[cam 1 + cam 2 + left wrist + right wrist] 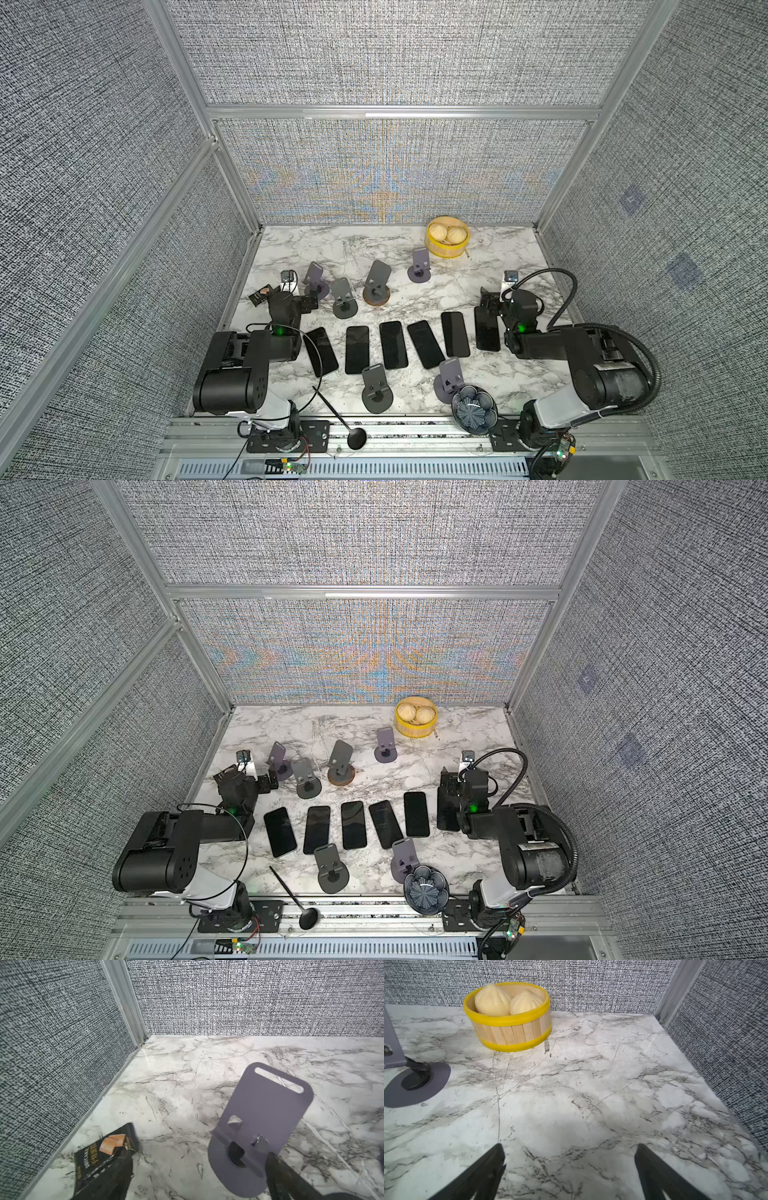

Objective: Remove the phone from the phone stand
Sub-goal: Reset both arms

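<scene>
Enclosed test bay: walls and work surface.
The back wall (395,54) and both side walls (83,166) are clad in grey woven fabric, held in an aluminium frame (399,112) with a crossbar across the back. The work surface (457,286) is white marble-pattern with grey veining and shows fine dark scratches in the wrist views. A slotted metal rail (415,432) runs along the near edge. Lighting is even. Two faint bluish squares (631,200) mark the right-hand wall.

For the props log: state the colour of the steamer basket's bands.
The basket bands are yellow, over pale wood slats; clearest in the right wrist view.
</scene>
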